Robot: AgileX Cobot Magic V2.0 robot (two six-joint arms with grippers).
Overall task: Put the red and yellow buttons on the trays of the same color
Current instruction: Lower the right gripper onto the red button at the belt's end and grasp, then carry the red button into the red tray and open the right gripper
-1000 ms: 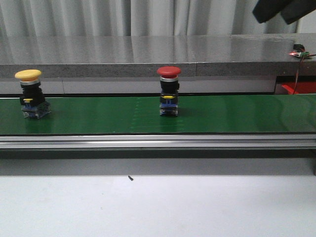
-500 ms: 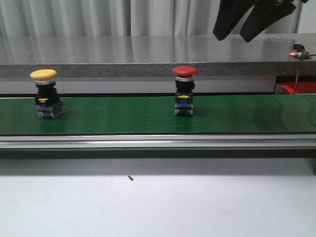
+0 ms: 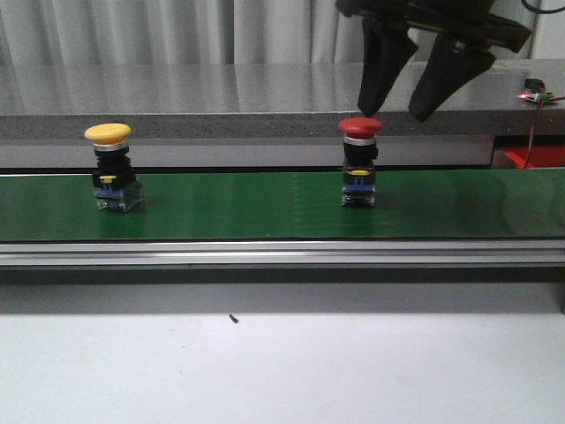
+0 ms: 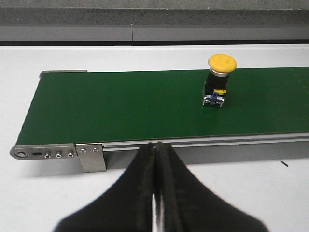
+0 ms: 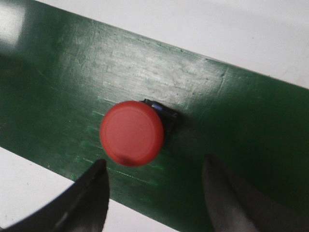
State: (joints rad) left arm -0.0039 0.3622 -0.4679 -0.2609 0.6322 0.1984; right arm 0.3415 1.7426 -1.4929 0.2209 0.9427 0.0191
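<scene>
On the green belt (image 3: 247, 208) a red button (image 3: 361, 128) stands upright right of centre. A yellow button (image 3: 109, 133) stands upright at the left. My right gripper (image 3: 394, 110) hangs open just above the red button and slightly to its right, touching nothing. In the right wrist view the red button's cap (image 5: 132, 133) lies just ahead of the open right gripper (image 5: 154, 163). My left gripper (image 4: 155, 144) is shut and empty over the white table, short of the belt's near rail. The yellow button (image 4: 220, 72) stands on the belt beyond it. No tray can be made out.
The belt's aluminium rail (image 3: 282, 254) runs along its near side, with white tabletop (image 3: 282, 371) in front. A grey ledge (image 3: 221, 97) runs behind the belt. A red object (image 3: 534, 157) shows partly at the far right. The belt's end bracket (image 4: 89, 154) shows in the left wrist view.
Both buttons have moved to the right along the belt. My right gripper has come down and leftward from the top right corner to just above the red button.
</scene>
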